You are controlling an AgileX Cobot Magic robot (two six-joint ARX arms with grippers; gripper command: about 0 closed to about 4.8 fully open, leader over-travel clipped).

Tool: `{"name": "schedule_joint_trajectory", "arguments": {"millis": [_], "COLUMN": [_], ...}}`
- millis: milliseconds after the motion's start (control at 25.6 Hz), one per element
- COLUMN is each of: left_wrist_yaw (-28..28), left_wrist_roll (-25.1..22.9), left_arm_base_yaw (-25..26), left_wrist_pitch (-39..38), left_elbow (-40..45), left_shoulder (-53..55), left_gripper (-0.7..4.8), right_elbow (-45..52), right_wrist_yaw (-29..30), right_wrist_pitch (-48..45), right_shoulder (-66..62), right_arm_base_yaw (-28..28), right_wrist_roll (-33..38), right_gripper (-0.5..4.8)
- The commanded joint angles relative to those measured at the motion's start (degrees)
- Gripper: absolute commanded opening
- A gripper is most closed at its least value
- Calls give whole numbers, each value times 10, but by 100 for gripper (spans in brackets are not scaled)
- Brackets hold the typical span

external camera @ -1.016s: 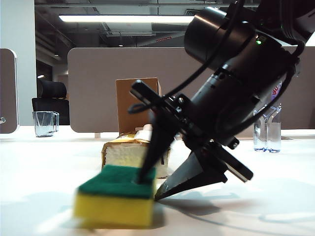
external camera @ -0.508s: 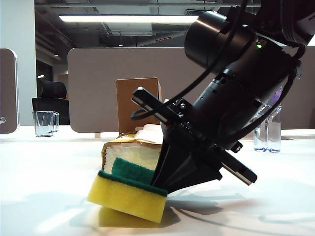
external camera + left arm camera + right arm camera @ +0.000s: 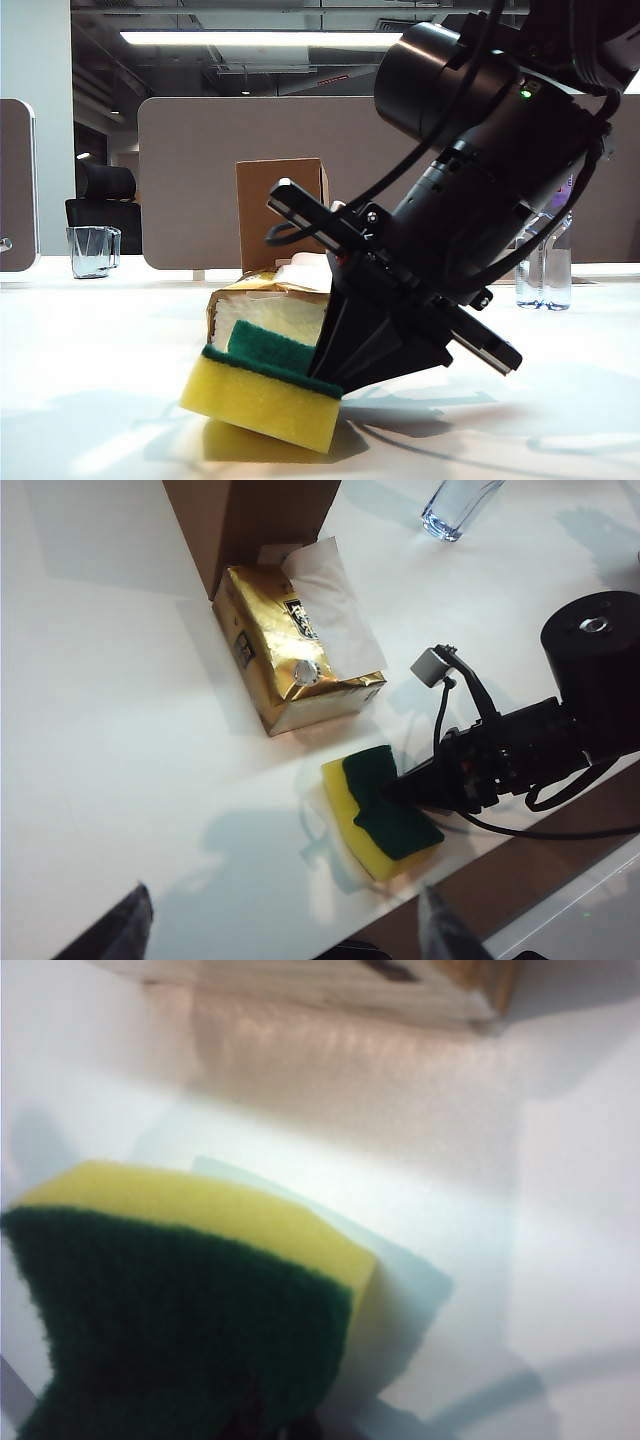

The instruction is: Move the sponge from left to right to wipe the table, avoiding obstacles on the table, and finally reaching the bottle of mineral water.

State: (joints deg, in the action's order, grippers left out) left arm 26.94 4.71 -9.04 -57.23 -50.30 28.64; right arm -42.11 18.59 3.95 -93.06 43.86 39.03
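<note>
My right gripper (image 3: pixel 335 372) comes down steeply and is shut on the sponge (image 3: pixel 262 400), a yellow block with a green top that sits tilted on the white table (image 3: pixel 90 380). The right wrist view is filled by the sponge (image 3: pixel 180 1300), and the dark jaws there are nearly hidden behind the green layer. From above, the sponge (image 3: pixel 385 815) lies near the table edge beside the gold tissue pack (image 3: pixel 290 665). Behind the pack stands the brown cardboard box (image 3: pixel 270 210). The water bottle (image 3: pixel 545 270) is at the far right. My left gripper (image 3: pixel 287 935) hangs open high above the table.
A clear glass cup (image 3: pixel 90 250) stands at the far left back, and the left wrist view shows the water bottle to the right of the cardboard box (image 3: pixel 250 520). The tissue pack (image 3: pixel 260 310) is just behind the sponge. The table edge (image 3: pixel 470 855) runs close to the sponge.
The right gripper's fingers have closed on the sponge, which went from lying flat to tilted with one side raised. Over the last half second nothing moved. The left gripper stayed still.
</note>
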Motion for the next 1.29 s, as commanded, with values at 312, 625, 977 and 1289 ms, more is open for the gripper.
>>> {"name": "schedule_joint_trajectory", "arguments": {"millis": [312,625,977,1289], "left_wrist_yaw": [3,10,24,28], "left_wrist_roll": [-2,-2,-2,-2], "left_arm_base_yaw": [0,0,0,0], "left_wrist_pitch": [12,12,13,12], "left_elbow": [-5,-5,-5,-5], "left_shoulder": [0,0,0,0], "left_gripper": [342,342,342,342], "right_elbow": [6,17,78,94], "right_wrist_yaw": [-41,-50,-53,-59], "right_wrist_pitch": [76,118,140,176], "right_shoulder": [-2,46,104,141], "right_arm_base_yaw": [-32,-79,-124,-179], "right_wrist_roll": [-39,-76,-94,-128], "right_gripper": [-9,-9,-9,-9]}}
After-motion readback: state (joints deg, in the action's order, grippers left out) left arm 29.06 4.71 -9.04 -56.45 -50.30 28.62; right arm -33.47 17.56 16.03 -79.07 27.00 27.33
